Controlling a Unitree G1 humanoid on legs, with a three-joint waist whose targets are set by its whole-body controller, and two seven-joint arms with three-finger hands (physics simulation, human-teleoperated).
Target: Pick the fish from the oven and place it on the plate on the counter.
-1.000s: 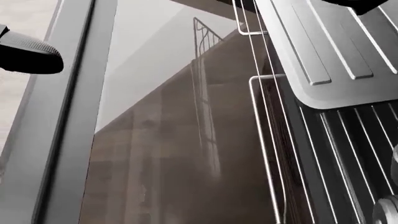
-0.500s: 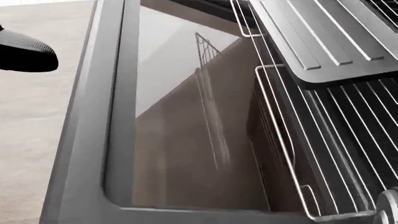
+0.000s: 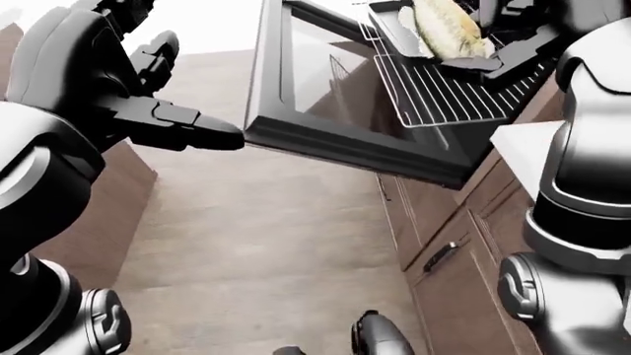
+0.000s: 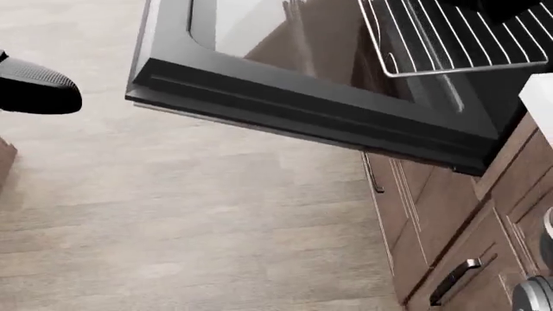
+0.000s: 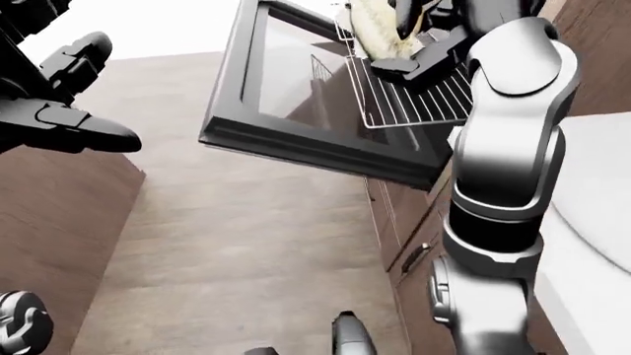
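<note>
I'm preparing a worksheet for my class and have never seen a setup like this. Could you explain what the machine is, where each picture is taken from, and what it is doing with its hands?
These are computer-simulated pictures from three cameras on a humanoid robot's head, looking down over its own arms. The left-eye and right-eye views are a pair; the head view looks lower, at the floor. An oven door hangs open, with a wire rack pulled out above it. On the rack sits a light grey tray. The right hand reaches to a pale fish over the rack; whether its fingers grip anything is unclear. The left hand hangs open over the wooden floor, holding nothing. Cabinet drawers stand below the oven.
</note>
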